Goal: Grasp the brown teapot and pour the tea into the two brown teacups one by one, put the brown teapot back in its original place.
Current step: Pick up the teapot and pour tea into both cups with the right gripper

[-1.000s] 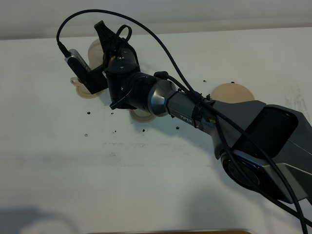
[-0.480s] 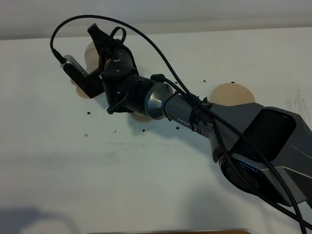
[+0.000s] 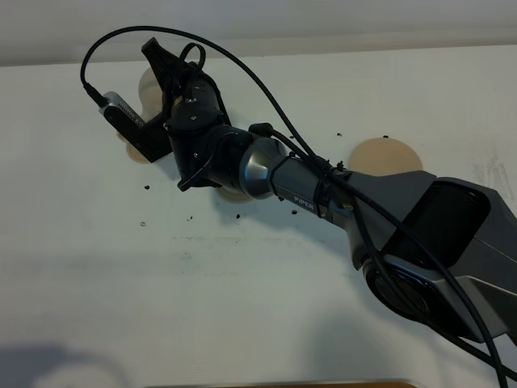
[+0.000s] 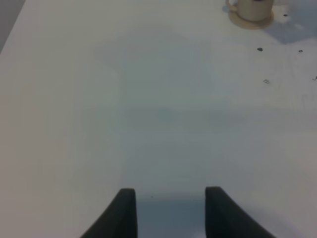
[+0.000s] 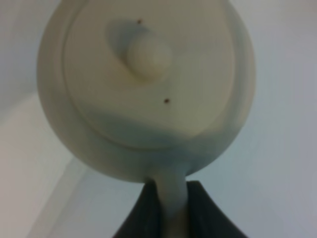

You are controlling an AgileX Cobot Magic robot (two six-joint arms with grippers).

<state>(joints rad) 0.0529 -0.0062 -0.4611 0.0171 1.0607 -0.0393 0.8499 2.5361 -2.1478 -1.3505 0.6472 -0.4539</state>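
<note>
Brown teapot (image 5: 143, 89) held by loop handle (image 5: 172, 196) w/ R jaws clamped on it; L jaws apart, empty, over surface (image 4: 148, 99).

The light is dim and cool: from above, the tabletop (image 3: 242, 307) looks grey-blue, with a soft shadow under my right arm (image 3: 388, 210) and a darker patch by its near edge, toward the left corner. A faint sheen sits on the arm's metal joint. My left wrist view is hazy and low in contrast, the cup (image 4: 252, 7) blurred. Close up, the teapot (image 5: 99, 99) is out of focus; its knob (image 5: 147, 54) throws a shadow beside itself.
</note>
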